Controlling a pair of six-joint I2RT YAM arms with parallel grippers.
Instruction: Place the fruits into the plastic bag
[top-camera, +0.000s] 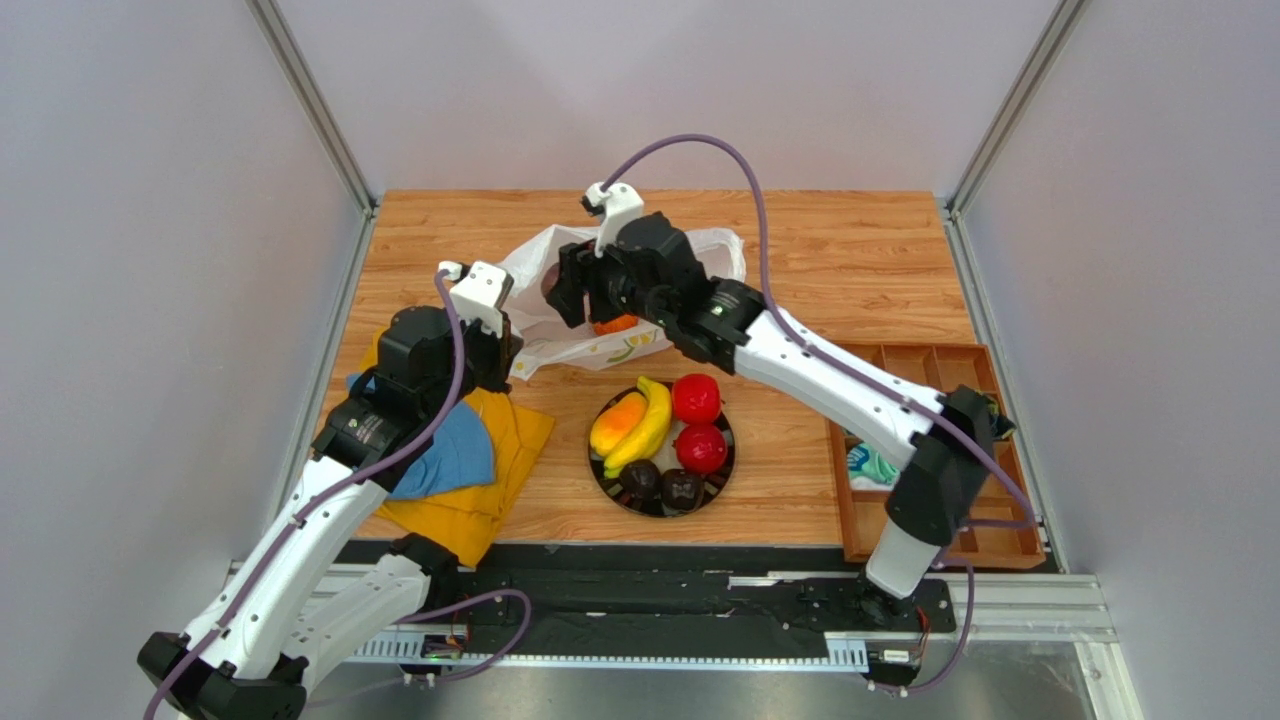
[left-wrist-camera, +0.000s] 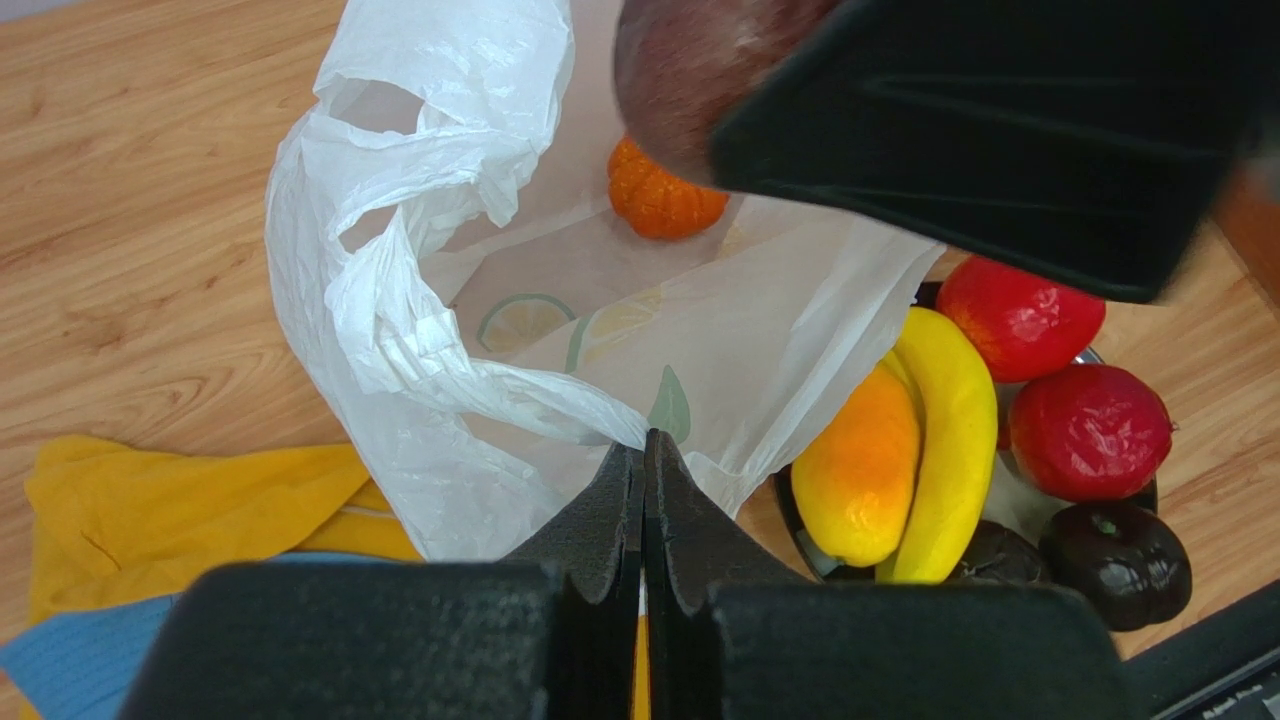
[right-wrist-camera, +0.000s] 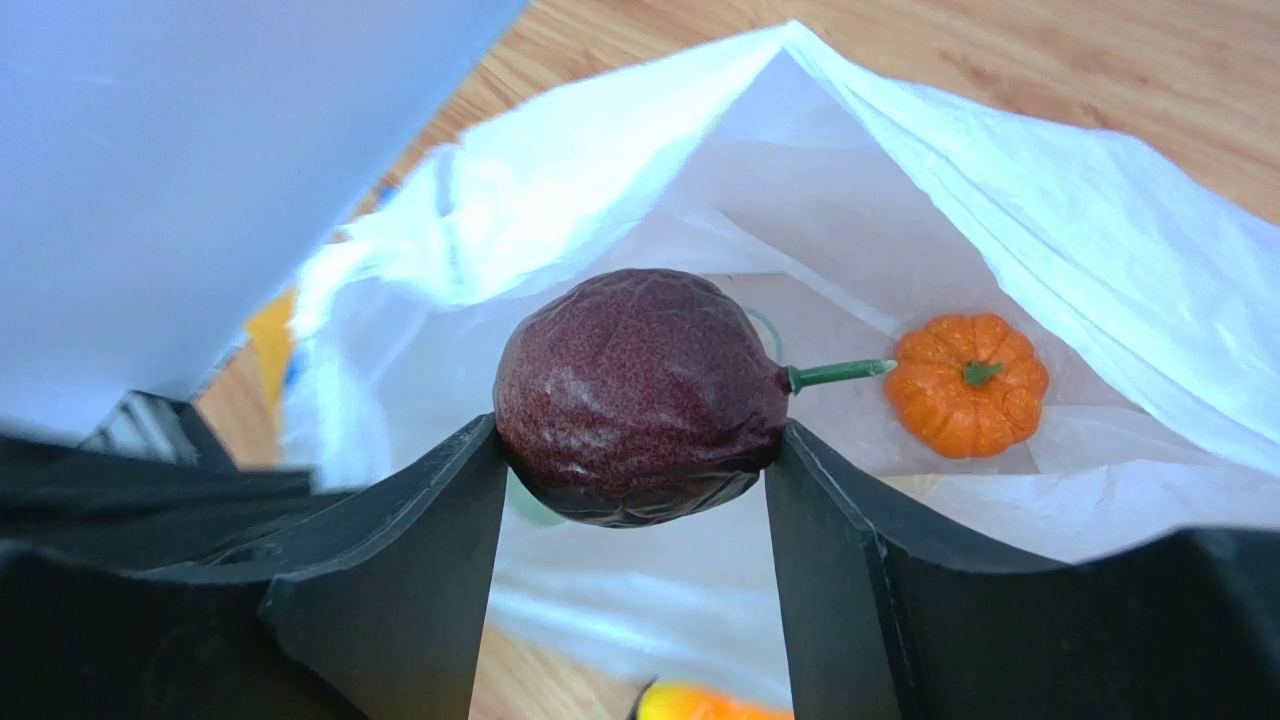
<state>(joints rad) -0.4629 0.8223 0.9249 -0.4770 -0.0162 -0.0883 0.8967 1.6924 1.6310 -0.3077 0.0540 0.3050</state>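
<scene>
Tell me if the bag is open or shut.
Open: the bag mouth gapes, left gripper pinching its edge, orange fruit visible inside.

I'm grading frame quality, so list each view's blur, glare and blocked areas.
Right wrist: purple fruit crisp in the right claw; blurred pale shape fills upper left; plastic bag nearly glares white. Left wrist: that claw looms soft-focused upper right, banana sharp. Top external: even light, faint shadows, all sharp.

Red fruits (top-camera: 696, 399) (top-camera: 700, 447): two. Dark purple fruits (top-camera: 642, 480) (top-camera: 681, 488) (right-wrist-camera: 639, 393): three (one apart from the pair). Banana (top-camera: 649, 423): one. Mango (top-camera: 616, 426): one. Ribbed orange fruit (right-wrist-camera: 966, 384): one. Plastic bag (top-camera: 544, 285): one. Black plate (top-camera: 618, 495): one. Blue cloth (top-camera: 451, 458): one. Yellow cloth (top-camera: 489, 503): one. Wooden tray (top-camera: 962, 368): one.
</scene>
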